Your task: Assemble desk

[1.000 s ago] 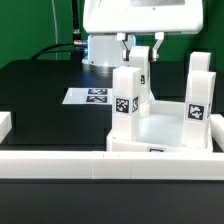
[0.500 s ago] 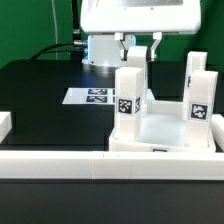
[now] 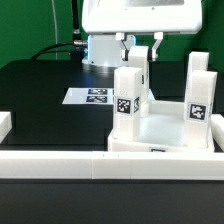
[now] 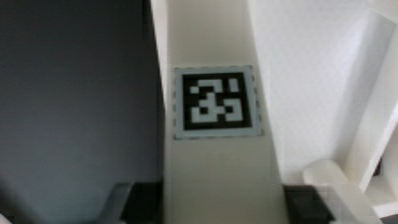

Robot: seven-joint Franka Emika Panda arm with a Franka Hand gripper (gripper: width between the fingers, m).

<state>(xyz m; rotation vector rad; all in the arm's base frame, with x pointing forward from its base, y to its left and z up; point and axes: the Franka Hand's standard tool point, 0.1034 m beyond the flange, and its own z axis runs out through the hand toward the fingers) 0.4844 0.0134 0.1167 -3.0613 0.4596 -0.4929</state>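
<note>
Since the desk top [image 3: 165, 130] is the largest item, we list it first: a white tray-like piece lying upside down on the black table [image 3: 40, 100], pushed up against the long low white rail [image 3: 100, 162], which we judge serves as a stop so the top cannot slide while legs are fitted. Next, legs standing upright in the corner sockets: one near leg [image 3: 127, 100] with its tag facing the exterior camera, one at the exterior view's right [image 3: 199, 108], and another behind it [image 3: 201, 66]. Next, the far leg [image 3: 140, 72], upright beneath our gripper [image 3: 141, 48], with its tag [image 4: 217, 100] filling the wrist view. Our fingers [image 3: 156, 47] straddle its upper end, apparently to seat or turn it in its socket; whether the pads actually press the leg we cannot tell. Last, the marker board [image 3: 97, 96], flat on the table beside the desk top, untouched, a fixed reference only.
</note>
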